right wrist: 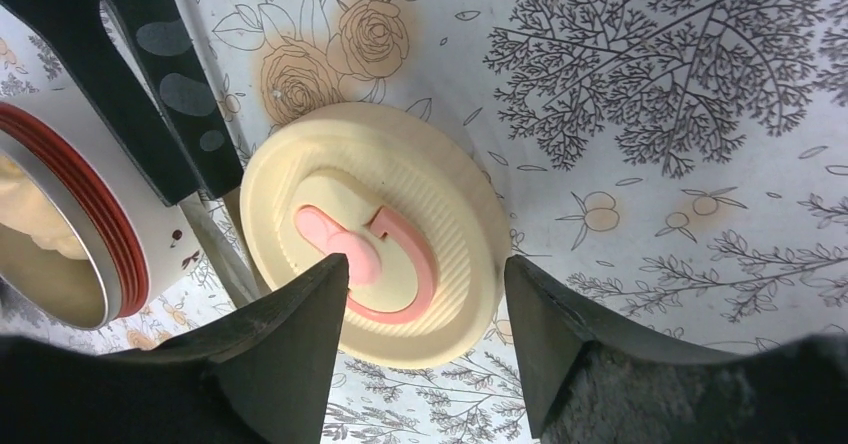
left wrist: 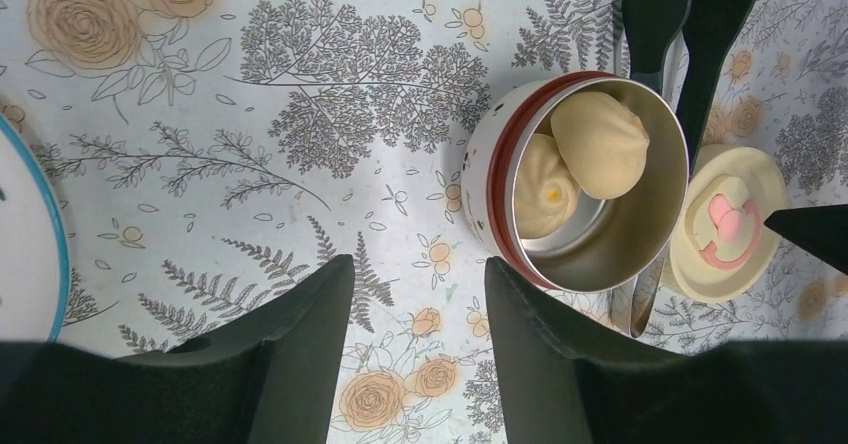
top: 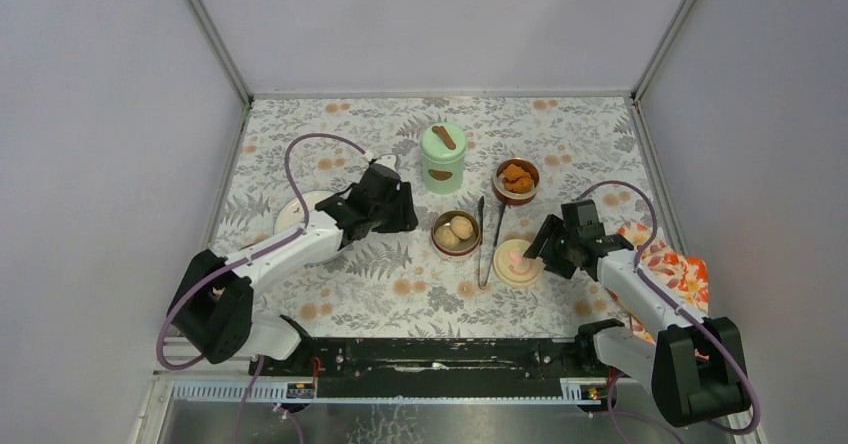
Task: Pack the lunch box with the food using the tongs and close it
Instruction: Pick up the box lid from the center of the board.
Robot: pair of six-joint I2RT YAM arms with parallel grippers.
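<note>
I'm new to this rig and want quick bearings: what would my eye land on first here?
Mid-table, an open steel bowl holds two pale balls, with dark tongs lying just to its right. The right gripper hangs open over a pink-handled cream lid beside those tongs. Behind them stand a lidded mint-green jar and a second bowl of orange fried chunks.

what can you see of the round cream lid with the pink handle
The round cream lid looks like ribbed plastic, with a raised centre bearing a pink loop handle. It lies flat, handle up, on the floral tablecloth, with the slim dark tongs close beside it. The right gripper hangs open above it; contact cannot be told.
</note>
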